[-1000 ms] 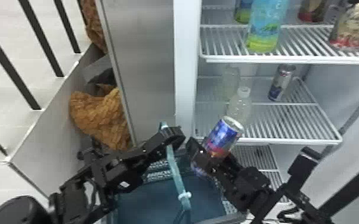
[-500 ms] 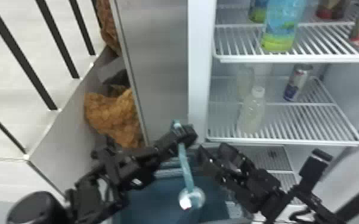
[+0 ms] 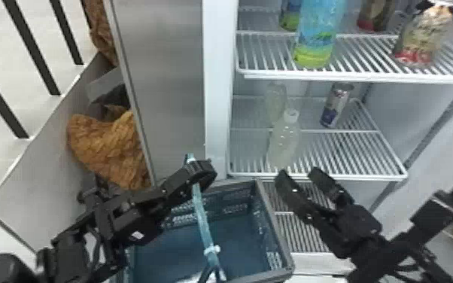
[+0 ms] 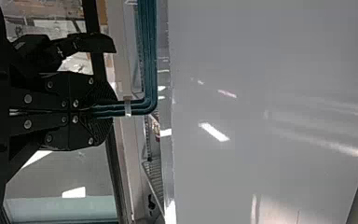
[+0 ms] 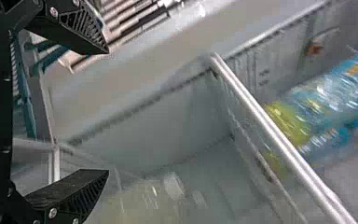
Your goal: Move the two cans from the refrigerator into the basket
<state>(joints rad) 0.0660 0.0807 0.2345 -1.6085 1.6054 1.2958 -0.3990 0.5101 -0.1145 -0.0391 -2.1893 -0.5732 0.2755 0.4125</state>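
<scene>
In the head view one slim can (image 3: 336, 105) stands on the refrigerator's middle shelf, towards its back. My left gripper (image 3: 204, 169) is shut on the teal handle (image 3: 202, 214) of the dark basket (image 3: 275, 222). The left wrist view has the left gripper (image 4: 113, 110) closed around the teal handle bars (image 4: 150, 56). Open and with nothing between its fingers, my right gripper (image 3: 299, 174) is at the basket's right, before the middle shelf. The right wrist view gives the right gripper (image 5: 107, 112) with fingers wide apart. A pale, unclear shape lies at the basket's near end.
A cloudy bottle (image 3: 284, 141) stands on the middle shelf between right gripper and can, with another clear bottle (image 3: 275, 99) behind it. The upper shelf (image 3: 350, 76) holds a blue-green bottle (image 3: 316, 34) and other drinks. A grey panel (image 3: 169, 86) rises left of the shelves.
The right gripper has opened and let go of the blue and red can, which dropped into the basket. That gripper then moved right, away from the basket. The left one kept its hold on the handle.
</scene>
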